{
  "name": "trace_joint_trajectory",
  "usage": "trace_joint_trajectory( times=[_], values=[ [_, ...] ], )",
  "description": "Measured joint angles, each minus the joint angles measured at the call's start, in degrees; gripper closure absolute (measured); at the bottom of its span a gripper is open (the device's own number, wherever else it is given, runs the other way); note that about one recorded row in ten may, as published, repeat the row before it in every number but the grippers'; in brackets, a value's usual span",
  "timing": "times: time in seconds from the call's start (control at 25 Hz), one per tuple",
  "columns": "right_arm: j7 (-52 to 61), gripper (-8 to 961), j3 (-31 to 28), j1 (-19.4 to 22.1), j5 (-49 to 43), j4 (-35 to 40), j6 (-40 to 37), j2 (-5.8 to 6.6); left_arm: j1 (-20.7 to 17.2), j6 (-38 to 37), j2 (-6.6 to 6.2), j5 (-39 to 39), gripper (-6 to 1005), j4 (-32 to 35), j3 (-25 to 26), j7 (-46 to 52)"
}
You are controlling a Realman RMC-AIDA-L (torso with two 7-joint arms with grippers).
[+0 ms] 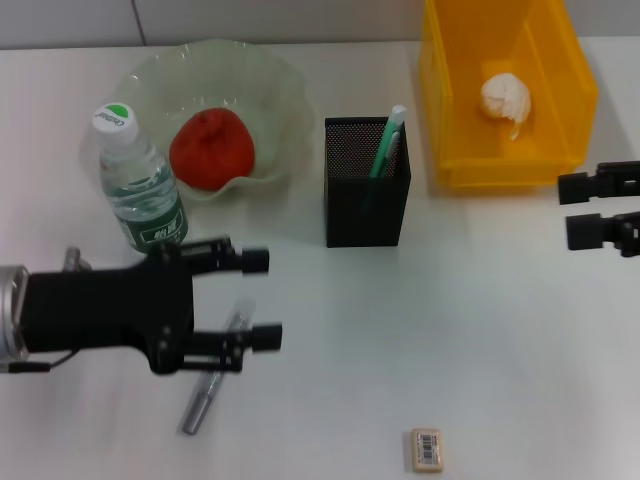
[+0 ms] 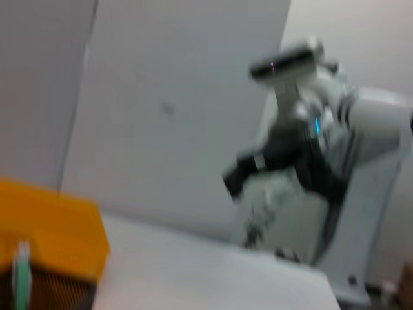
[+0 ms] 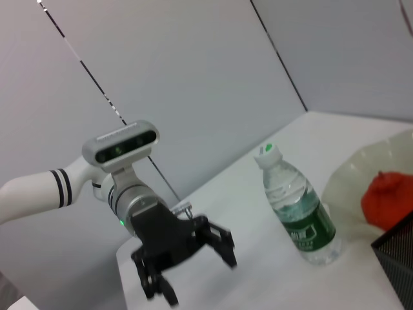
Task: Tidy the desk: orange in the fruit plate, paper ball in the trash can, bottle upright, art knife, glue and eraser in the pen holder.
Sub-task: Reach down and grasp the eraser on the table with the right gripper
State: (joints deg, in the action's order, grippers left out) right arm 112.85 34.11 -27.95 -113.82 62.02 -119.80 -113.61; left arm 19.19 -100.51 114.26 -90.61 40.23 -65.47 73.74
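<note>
Fingers spread wide and empty on the left gripper [image 1: 262, 300], hovering over a grey knife [image 1: 212, 377] at 7 o'clock of the holder [image 1: 366, 195]; right gripper [image 1: 578, 210] parked open at 3. Eraser [image 1: 427, 449] lies at 6. Knife looks thin, stiff, slippery, so pinch mid-body. Left wrist: bin [image 2: 51, 219] corner, holder, other arm. Right wrist: bottle [image 3: 295, 205] upright, orange [image 3: 388, 199] in plate [image 3: 361, 169].
</note>
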Motion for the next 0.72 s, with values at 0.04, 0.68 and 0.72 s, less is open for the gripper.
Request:
trace_joint_trajectory(
  times=[0.04, 0.68, 0.72],
  values=[
    [0.95, 121, 0.4, -0.79, -0.65, -0.23, 0.23, -0.06, 0.03, 0.13, -0.01, -0.64, 184, 0.01, 0.0, 0.0],
    [13.3, 121, 21.5, -10.04, -14.81, 0.29, 7.02, -2.7, 0.23, 0.84, 0.49, -10.37, 184, 0.4, 1.49, -0.37],
    [15.16, 121, 22.97, -11.67, -17.33, 0.27, 7.36, -3.19, 0.28, 0.83, 0.58, -10.46, 184, 0.4, 1.5, -0.78]
  ],
)
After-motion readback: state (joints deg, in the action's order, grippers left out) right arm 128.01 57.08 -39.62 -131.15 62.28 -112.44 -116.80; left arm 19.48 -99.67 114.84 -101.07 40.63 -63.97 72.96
